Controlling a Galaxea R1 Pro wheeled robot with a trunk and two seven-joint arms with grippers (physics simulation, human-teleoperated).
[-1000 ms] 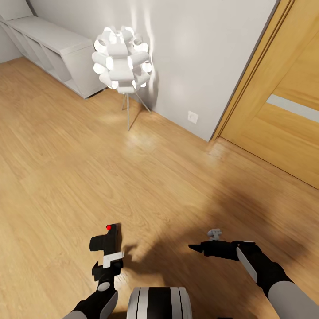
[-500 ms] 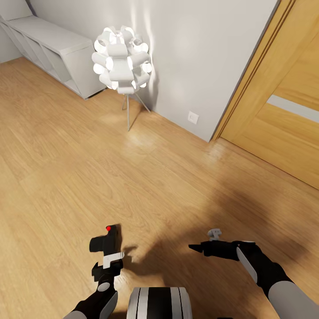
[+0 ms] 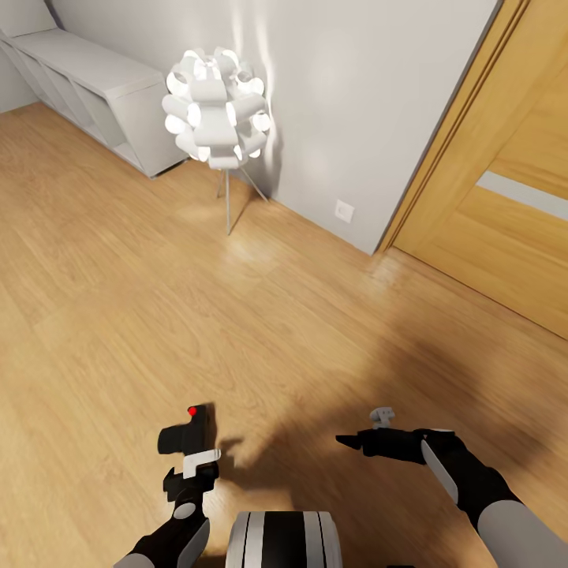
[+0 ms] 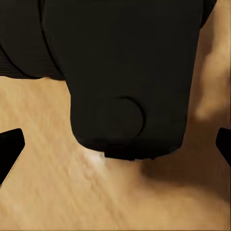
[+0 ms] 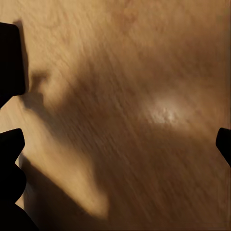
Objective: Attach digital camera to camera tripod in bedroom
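The digital camera [image 3: 188,432], small, black and boxy with a red dot on top, lies on the wood floor by my left gripper [image 3: 190,465], which is open and empty. In the left wrist view the camera's dark body [image 4: 130,72] looms close, with floor behind it. My right gripper [image 3: 353,440] hovers low over the floor to the right, open and with nothing in it; in the right wrist view its fingertips [image 5: 10,144] stand wide apart over bare boards. The camera tripod is out of view.
A white ball-cluster lamp [image 3: 214,106] on thin legs stands by the grey wall. A low white shelf unit [image 3: 102,87] runs along the far left. A wooden door [image 3: 505,197] is at the right, a wall outlet [image 3: 344,210] beside its frame.
My left gripper has stayed still in the head view, and the camera has come slightly nearer. The right arm holds still, and the head view has shifted only a hair.
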